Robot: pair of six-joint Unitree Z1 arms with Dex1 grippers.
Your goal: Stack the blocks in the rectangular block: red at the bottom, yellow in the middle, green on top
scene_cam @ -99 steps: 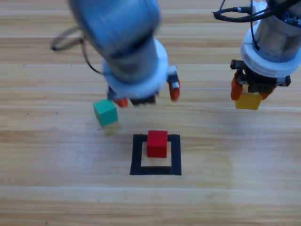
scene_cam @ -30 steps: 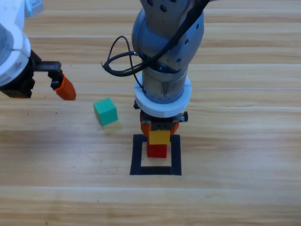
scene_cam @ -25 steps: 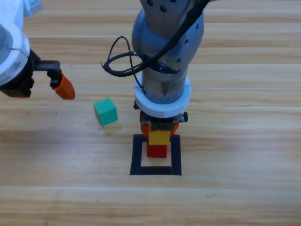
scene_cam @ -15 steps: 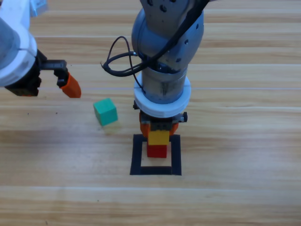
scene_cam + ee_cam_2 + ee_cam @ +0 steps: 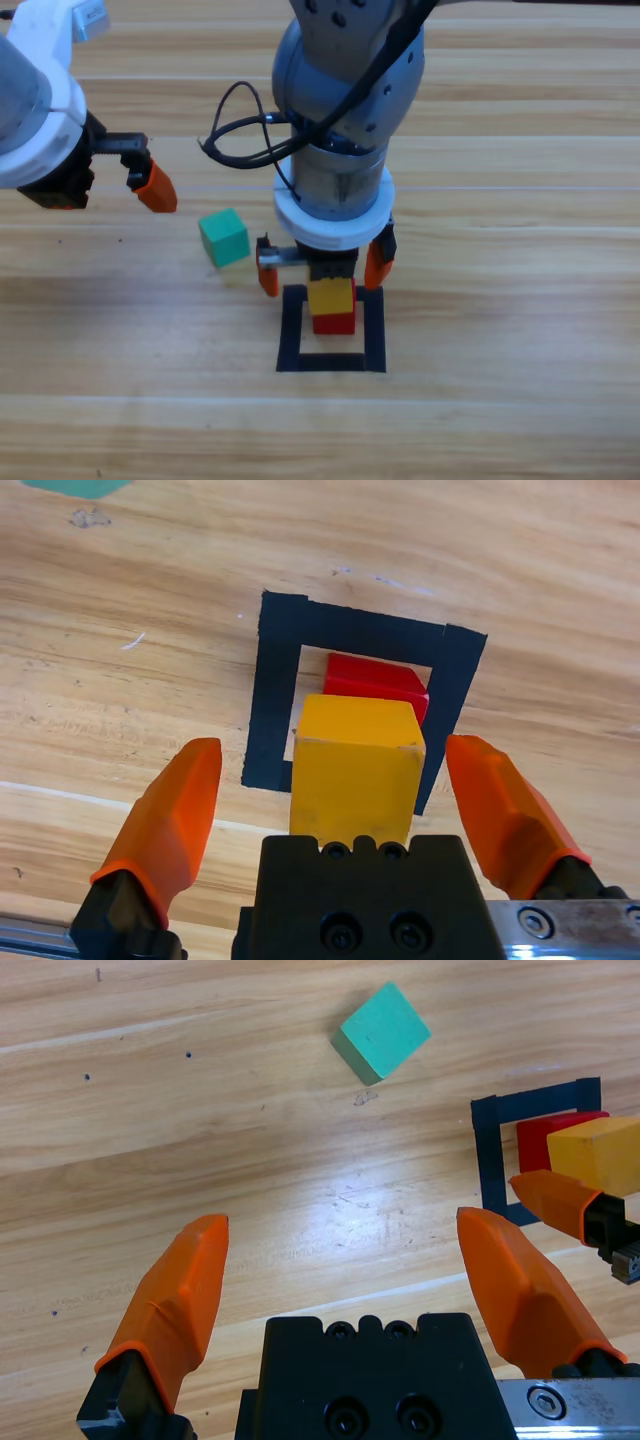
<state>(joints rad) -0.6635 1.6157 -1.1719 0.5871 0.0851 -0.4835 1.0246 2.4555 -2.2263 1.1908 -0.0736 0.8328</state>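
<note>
Here the right pincer (image 5: 322, 268) hangs at frame centre with jaws spread wide, clear of the yellow (image 5: 331, 296) sitting on the red (image 5: 334, 322) inside the tape square (image 5: 290, 335). The green (image 5: 223, 237), left of centre on the bench (image 5: 500, 400), looks light, rigid and matte; take it across two opposite flat faces. The left pincer (image 5: 105, 185), upper left, is apart and empty.
</note>
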